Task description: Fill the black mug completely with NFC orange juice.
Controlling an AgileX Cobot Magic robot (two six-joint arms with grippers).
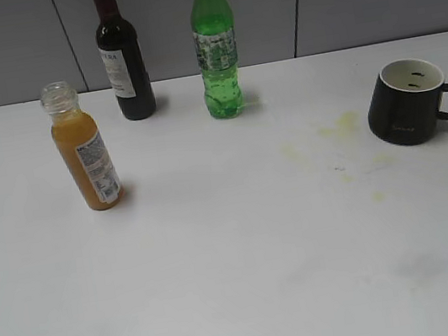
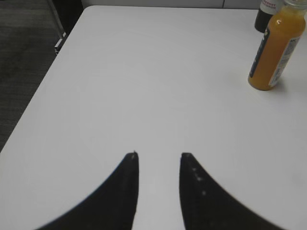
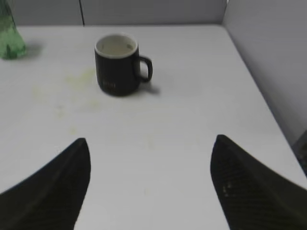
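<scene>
The black mug (image 1: 405,101) stands upright at the right of the white table, handle to the right, its white interior empty; it also shows in the right wrist view (image 3: 117,64). The capless bottle of NFC orange juice (image 1: 83,152) stands at the left, nearly full, and shows at the top right of the left wrist view (image 2: 276,48). My left gripper (image 2: 159,155) is open and empty over bare table, well short and left of the bottle. My right gripper (image 3: 150,140) is wide open and empty, short of the mug. Neither gripper shows in the exterior view.
A dark wine bottle (image 1: 124,56) and a green soda bottle (image 1: 215,46) stand at the back of the table. Yellowish stains (image 1: 341,128) mark the table left of the mug. A grey wall runs along the back, and the table's left edge (image 2: 43,91) drops off.
</scene>
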